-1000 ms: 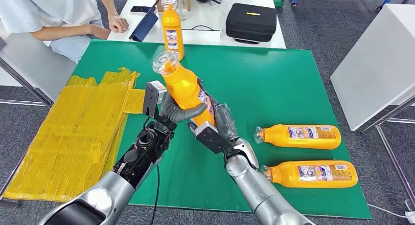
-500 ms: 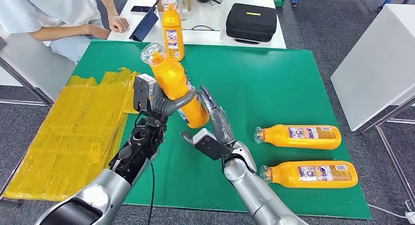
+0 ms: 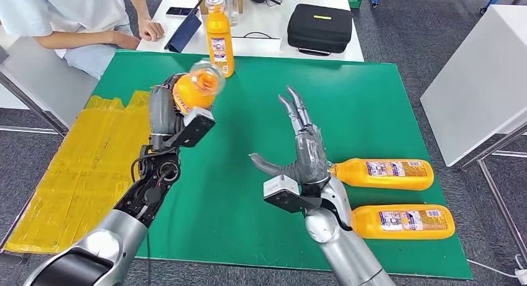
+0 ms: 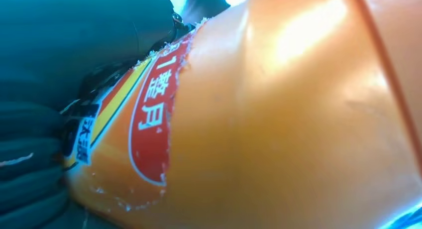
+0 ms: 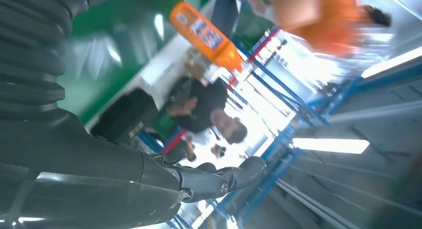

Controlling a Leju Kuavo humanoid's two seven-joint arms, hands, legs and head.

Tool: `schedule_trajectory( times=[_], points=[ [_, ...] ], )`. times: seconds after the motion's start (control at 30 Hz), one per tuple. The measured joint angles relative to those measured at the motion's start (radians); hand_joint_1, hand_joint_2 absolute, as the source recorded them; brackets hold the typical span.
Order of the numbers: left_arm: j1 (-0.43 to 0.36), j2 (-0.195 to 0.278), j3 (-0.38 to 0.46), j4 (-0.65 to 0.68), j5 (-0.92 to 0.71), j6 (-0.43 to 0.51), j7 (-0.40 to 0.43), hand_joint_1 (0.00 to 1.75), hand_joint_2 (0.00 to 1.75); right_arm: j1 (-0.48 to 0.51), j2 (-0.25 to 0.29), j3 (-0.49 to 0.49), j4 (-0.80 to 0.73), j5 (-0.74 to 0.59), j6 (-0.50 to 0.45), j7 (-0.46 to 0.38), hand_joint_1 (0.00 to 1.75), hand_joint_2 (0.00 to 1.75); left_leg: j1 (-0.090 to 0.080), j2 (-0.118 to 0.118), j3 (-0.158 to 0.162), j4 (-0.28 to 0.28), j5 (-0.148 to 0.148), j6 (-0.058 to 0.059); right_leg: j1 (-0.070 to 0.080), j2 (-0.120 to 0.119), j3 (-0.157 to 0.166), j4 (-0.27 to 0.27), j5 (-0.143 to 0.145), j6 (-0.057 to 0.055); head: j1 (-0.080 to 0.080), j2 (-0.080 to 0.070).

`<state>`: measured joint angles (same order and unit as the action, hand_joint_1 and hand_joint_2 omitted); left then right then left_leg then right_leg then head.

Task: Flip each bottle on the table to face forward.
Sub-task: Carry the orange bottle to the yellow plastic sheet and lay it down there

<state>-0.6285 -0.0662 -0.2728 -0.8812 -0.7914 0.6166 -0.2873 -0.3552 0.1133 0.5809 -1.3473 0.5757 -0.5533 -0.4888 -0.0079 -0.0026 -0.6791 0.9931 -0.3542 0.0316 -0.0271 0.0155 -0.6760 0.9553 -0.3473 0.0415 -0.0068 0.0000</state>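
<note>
Left hand [image 3: 163,112] around one of four bottles [image 3: 197,87]

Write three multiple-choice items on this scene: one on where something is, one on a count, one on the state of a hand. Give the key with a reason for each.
1. Where does the upright bottle stand?
A. At the green mat's far edge
B. On the yellow sheets
C. On the black case

2. How many bottles lie flat on the mat?
A. None
B. Two
C. Four

3. The right hand is:
A. Gripping a bottle
B. Open, holding nothing
C. Pressing the case

Key: 1 A, its base sits on the far edge. 2 B, the near bottle and the one behind it lie flat. 3 B, its fingers are spread; the left hand grips the raised bottle.
</note>
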Motion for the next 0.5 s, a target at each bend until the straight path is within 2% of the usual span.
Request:
schedule_trajectory(
  times=[0.07,0.23,0.37,0.5],
  points=[
    [-0.015,0.017,-0.002,0.042,-0.182,0.001,0.070,1.75,1.75,0.017,-0.016,-0.003,-0.061,0.027,-0.004,0.020,0.00,1.75,0.000,0.000,0.000,0.000,0.000,0.000,0.000,0.000,0.000,0.000,0.000,0.000,0.000,0.000],
    [-0.091,0.047,-0.028,0.201,-0.583,-0.019,0.306,1.75,1.75,0.036,-0.037,-0.032,-0.173,0.051,0.016,0.063,0.00,1.75,0.000,0.003,0.000,0.000,0.000,0.000,0.000,0.001,-0.001,0.000,0.001,-0.001,0.000,0.000],
    [-0.146,0.064,-0.033,0.310,-0.659,-0.097,0.356,1.75,1.75,0.046,-0.049,-0.054,-0.226,0.047,0.022,0.068,0.00,1.75,0.000,0.003,-0.001,0.000,0.000,0.000,0.000,0.001,-0.001,0.000,0.001,-0.001,0.000,0.000],
    [-0.175,0.105,-0.028,0.395,-0.701,-0.157,0.376,1.75,1.75,0.063,-0.069,-0.065,-0.252,0.032,0.019,0.052,0.00,1.75,0.000,0.004,-0.001,0.000,0.000,0.000,0.000,0.001,-0.002,0.001,0.001,-0.001,0.000,0.000]
  ],
)
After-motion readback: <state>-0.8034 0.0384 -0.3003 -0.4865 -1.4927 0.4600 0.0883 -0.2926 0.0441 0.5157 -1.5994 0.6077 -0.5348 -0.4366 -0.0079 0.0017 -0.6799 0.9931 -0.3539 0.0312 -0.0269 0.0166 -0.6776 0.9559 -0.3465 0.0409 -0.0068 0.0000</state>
